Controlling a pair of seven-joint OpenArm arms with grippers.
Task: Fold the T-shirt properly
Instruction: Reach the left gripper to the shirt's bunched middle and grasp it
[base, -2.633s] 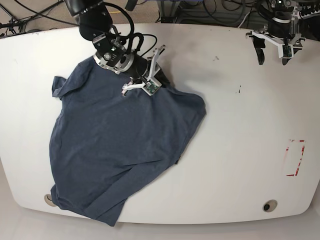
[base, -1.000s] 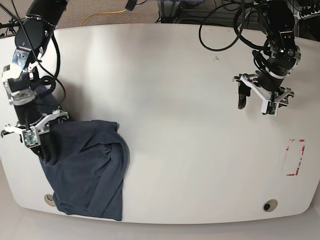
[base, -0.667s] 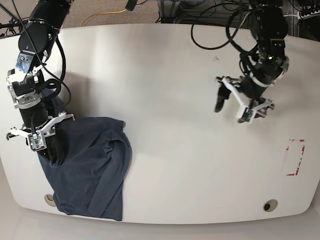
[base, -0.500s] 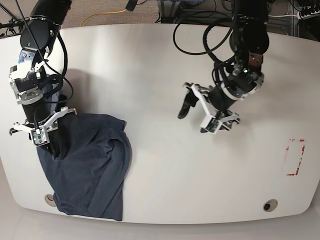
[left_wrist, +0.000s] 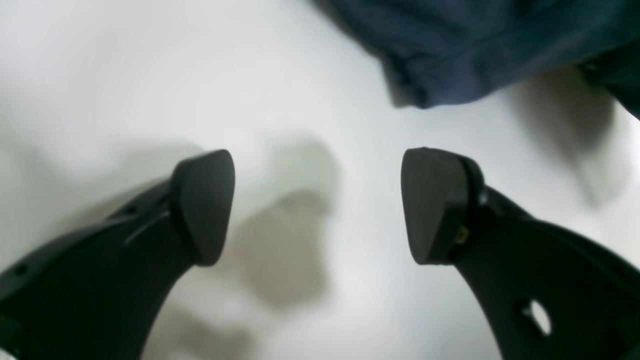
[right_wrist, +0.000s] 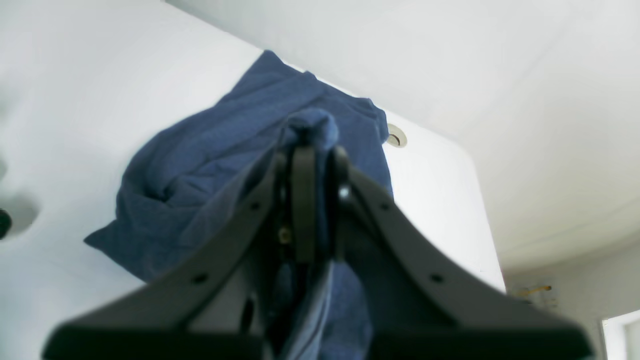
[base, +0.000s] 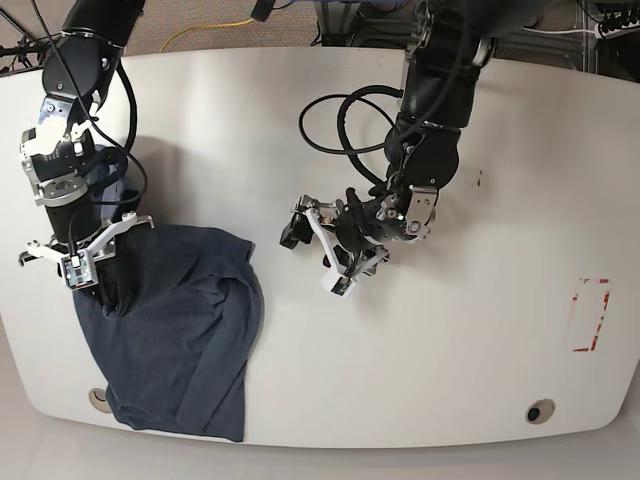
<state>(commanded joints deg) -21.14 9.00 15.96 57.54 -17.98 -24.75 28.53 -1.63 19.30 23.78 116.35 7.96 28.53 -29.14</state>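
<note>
The T-shirt (base: 170, 340) is a dark slate-blue bunch at the table's front left corner, its lower hem at the table edge. My right gripper (base: 85, 272) stands at the shirt's upper left and is shut on a fold of it. In the right wrist view the fabric (right_wrist: 200, 190) trails from between the closed fingers of the gripper (right_wrist: 310, 145). My left gripper (base: 312, 258) hovers open over bare table, just right of the shirt. In the left wrist view, the gripper (left_wrist: 320, 205) has nothing between its fingers, and a shirt edge (left_wrist: 450, 60) lies just beyond them.
The white table (base: 420, 360) has a round grommet (base: 98, 397) by the shirt's lower left and another grommet (base: 540, 411) at the front right. A red marking (base: 592, 315) sits near the right edge. Cables run along the far edge.
The right gripper dragged the spread shirt to the left edge into a bunch and has since held it there. The left arm swept from the far right to the centre, toward the shirt.
</note>
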